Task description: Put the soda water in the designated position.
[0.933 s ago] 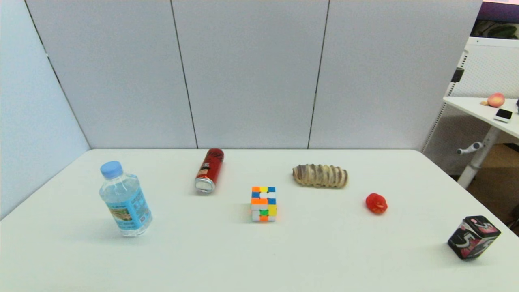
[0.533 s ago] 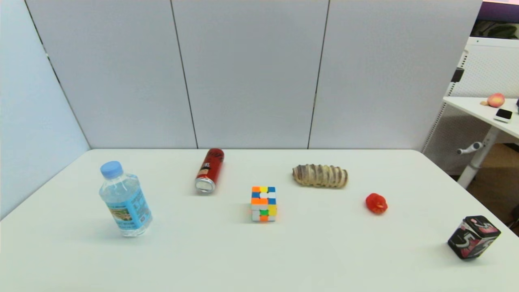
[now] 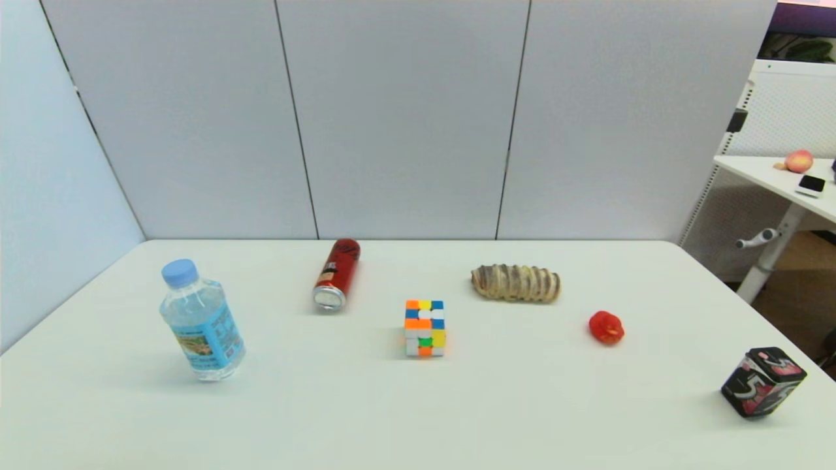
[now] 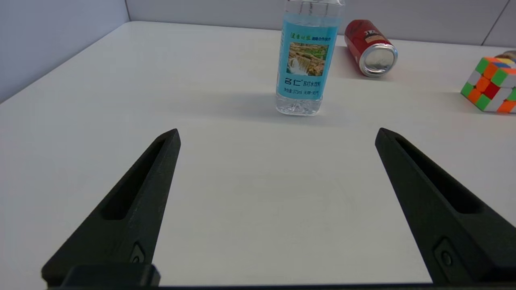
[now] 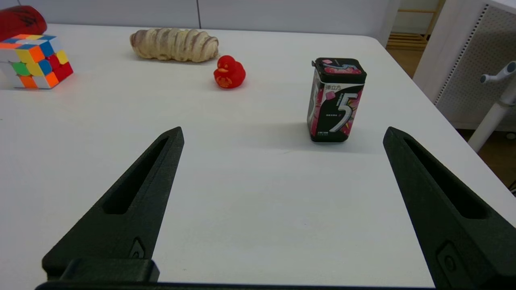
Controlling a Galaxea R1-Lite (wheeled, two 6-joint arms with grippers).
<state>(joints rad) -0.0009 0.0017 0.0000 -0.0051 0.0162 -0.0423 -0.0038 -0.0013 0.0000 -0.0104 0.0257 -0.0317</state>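
Soda water (image 3: 202,321) upright on desk (image 3: 418,411), left side, untouched. Left gripper (image 4: 277,135) spread wide, facing it, well apart. Right gripper (image 5: 283,135) spread too, holding nothing.

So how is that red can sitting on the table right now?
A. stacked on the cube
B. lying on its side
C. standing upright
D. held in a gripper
B: the red can lies on its side on the white table, its silver end facing the camera.
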